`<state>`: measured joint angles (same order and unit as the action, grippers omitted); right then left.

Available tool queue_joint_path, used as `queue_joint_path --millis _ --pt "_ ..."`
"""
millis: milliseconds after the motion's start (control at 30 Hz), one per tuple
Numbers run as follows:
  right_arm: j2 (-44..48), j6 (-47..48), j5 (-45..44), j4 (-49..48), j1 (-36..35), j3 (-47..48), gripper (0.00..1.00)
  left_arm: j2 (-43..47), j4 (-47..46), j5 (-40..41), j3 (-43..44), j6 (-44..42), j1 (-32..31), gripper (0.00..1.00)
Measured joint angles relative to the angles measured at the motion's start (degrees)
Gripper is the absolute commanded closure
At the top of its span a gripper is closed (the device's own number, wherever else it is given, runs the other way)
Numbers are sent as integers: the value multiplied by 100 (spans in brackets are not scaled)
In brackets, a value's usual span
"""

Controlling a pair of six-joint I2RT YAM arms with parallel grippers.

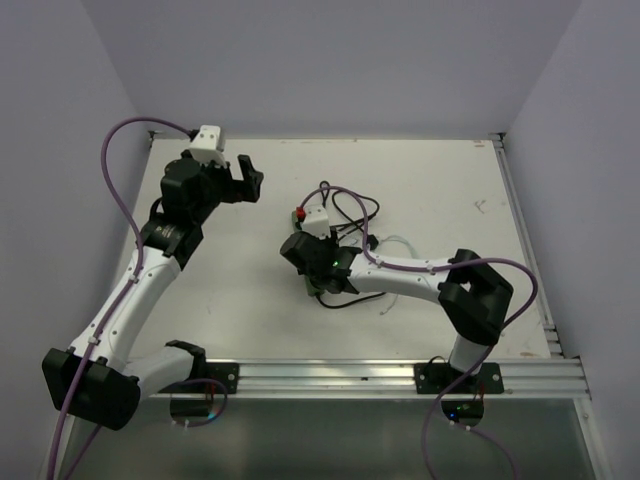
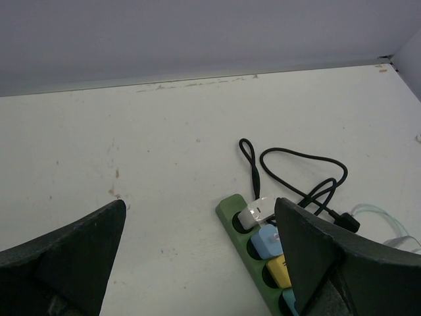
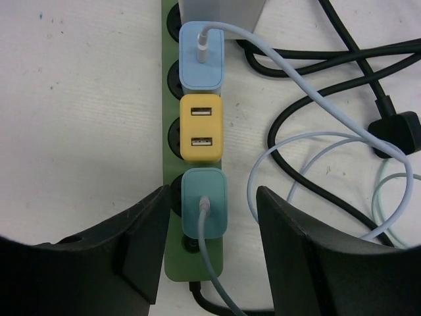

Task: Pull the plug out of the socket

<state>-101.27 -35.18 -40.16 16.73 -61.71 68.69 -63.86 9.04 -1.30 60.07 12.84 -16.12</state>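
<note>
The socket (image 3: pixel 195 266) is a narrow green strip lying on the table, with a row of plugs in its outlets. The teal plug (image 3: pixel 214 187) sits in the outlet nearest me, and a pale cable runs from it. My right gripper (image 3: pixel 212 197) is open and straddles this plug. Its left finger is close to the strip's edge, and a clear gap shows on the right. Beyond it sit a yellow plug (image 3: pixel 202 128), a blue plug (image 3: pixel 200 59) and a white plug (image 3: pixel 217 10). My left gripper (image 2: pixel 200 204) hangs open above the table, away from the socket (image 2: pixel 230 212).
A black cord (image 3: pixel 342 85) and pale blue cables (image 3: pixel 316 99) loop on the table right of the strip. From above, my right gripper (image 1: pixel 325 275) covers most of the strip at the table's middle. My left gripper (image 1: pixel 245 180) is at the back left, near the walls.
</note>
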Motion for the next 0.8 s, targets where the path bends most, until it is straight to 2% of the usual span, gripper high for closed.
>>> queue_joint_path --millis 367,400,500,533,633,800 --pt "-330 -81 155 -31 48 7 51 0 -13 -7 -26 0 -13 0" --pt "-382 -94 203 -44 72 7 53 0 -17 -4 -37 0 -15 0" --pt "-448 -166 323 -109 133 7 72 0 -24 -7 -66 0 -22 0" --pt "-446 -190 365 -111 142 7 84 0 -26 -7 -74 0 -31 0" --pt "-442 -214 382 -138 140 -2 100 0 -35 -22 -81 0 -57 1" --pt "-291 48 546 -297 175 -192 100 0 -42 -15 -81 -4 -111 5"
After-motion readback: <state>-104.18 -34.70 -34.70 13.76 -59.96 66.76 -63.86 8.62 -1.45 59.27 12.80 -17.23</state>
